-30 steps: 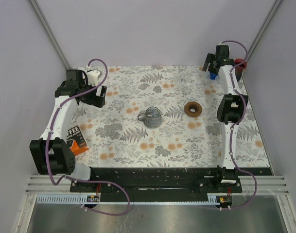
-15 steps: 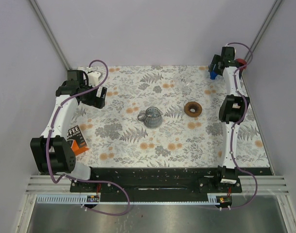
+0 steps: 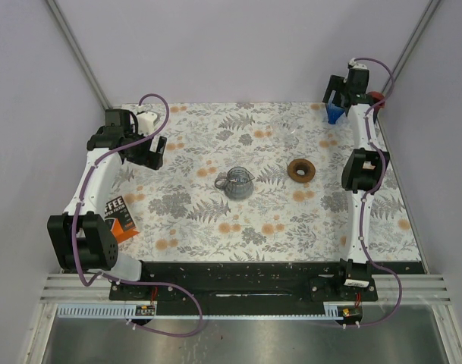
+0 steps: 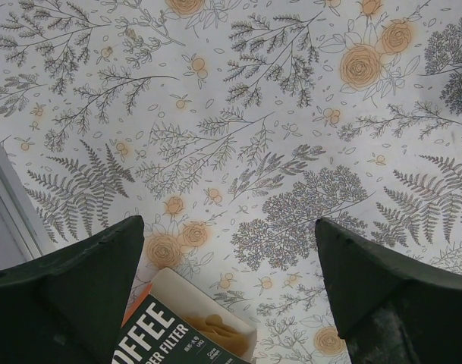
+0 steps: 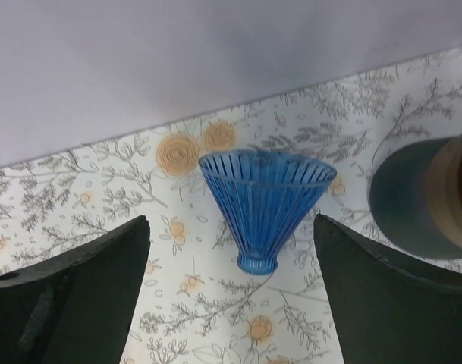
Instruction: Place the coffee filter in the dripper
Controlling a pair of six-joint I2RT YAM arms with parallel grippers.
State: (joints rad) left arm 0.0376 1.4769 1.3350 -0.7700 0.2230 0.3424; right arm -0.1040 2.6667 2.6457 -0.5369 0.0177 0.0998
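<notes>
The blue ribbed dripper [image 5: 265, 205] stands upright on its narrow base at the table's far right corner [image 3: 333, 114]. My right gripper [image 5: 231, 227] is open and empty; it hangs just behind and above the dripper [image 3: 339, 94], which shows between its fingers without touching them. The coffee filter box [image 3: 118, 218] lies at the left edge of the table. In the left wrist view the box [image 4: 177, 334] is open, with brown filters [image 4: 215, 327] showing inside. My left gripper [image 4: 227, 231] is open and empty above the table, beyond the box [image 3: 153, 153].
A glass server [image 3: 236, 183] stands mid-table. A brown ring [image 3: 301, 170] lies to its right. A red object [image 3: 376, 98] sits by the far right corner, and a dark cylinder with a tan band [image 5: 424, 193] stands right of the dripper. Walls close the back and sides.
My right gripper has drawn back slightly, and more of the dripper now shows in the top view. The left arm has not moved.
</notes>
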